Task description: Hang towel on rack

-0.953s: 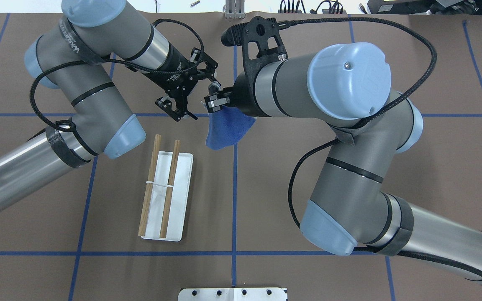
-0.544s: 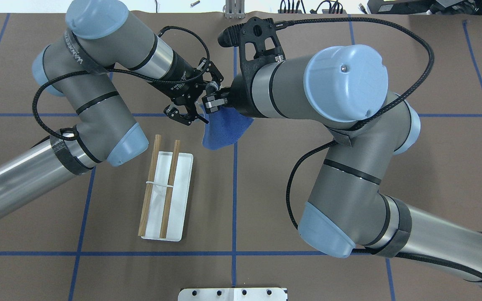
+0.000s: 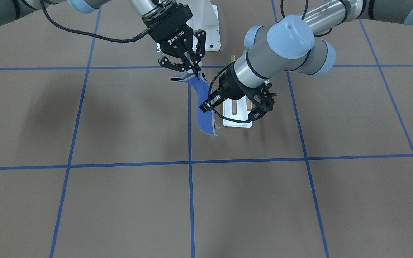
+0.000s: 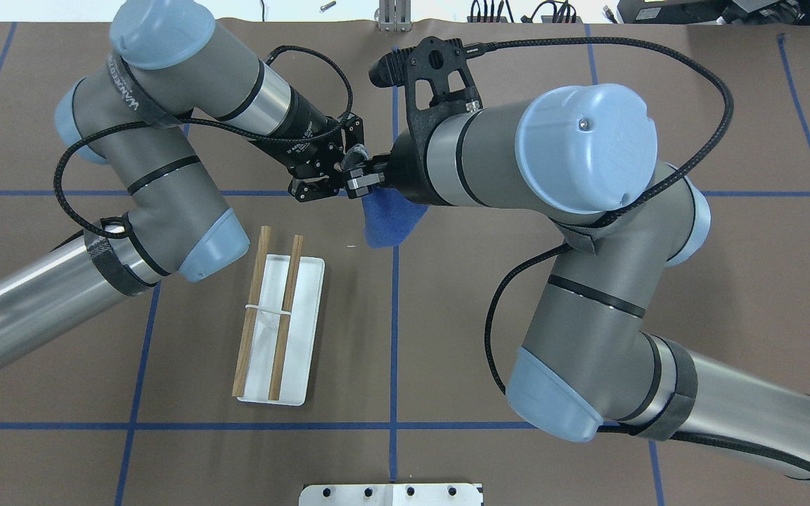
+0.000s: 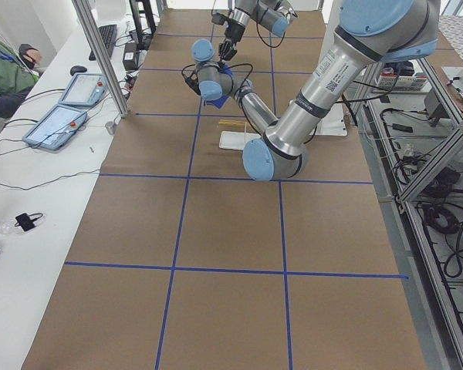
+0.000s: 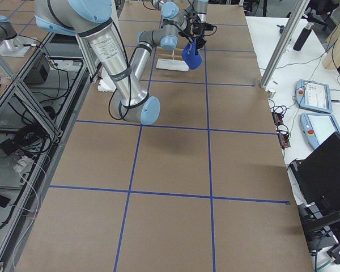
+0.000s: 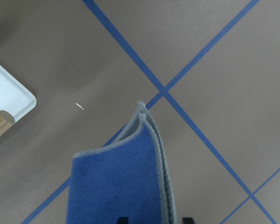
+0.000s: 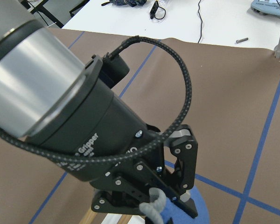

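The blue towel (image 4: 385, 223) with a grey hem hangs in the air, folded, above the table (image 3: 203, 114). My right gripper (image 3: 195, 72) points down and is shut on the towel's top edge. My left gripper (image 3: 208, 104) comes in from the side and is shut on the towel's edge lower down. In the overhead view the two grippers meet, left gripper (image 4: 338, 179) against right gripper (image 4: 357, 184). The left wrist view shows the towel (image 7: 121, 186) between its fingers. The rack (image 4: 280, 316), two brown dowels over a white base, stands on the table near the left arm, apart from the towel.
A large white bolted pedestal (image 4: 391, 493) sits at the robot's edge of the table. Blue tape lines cross the brown table. A corner of the rack base (image 7: 9, 100) shows in the left wrist view. Desks with tablets (image 5: 62, 116) line the far side.
My left gripper has moved right up to the towel and gone from open to shut on its edge. The right gripper still holds the towel, which hangs narrower.
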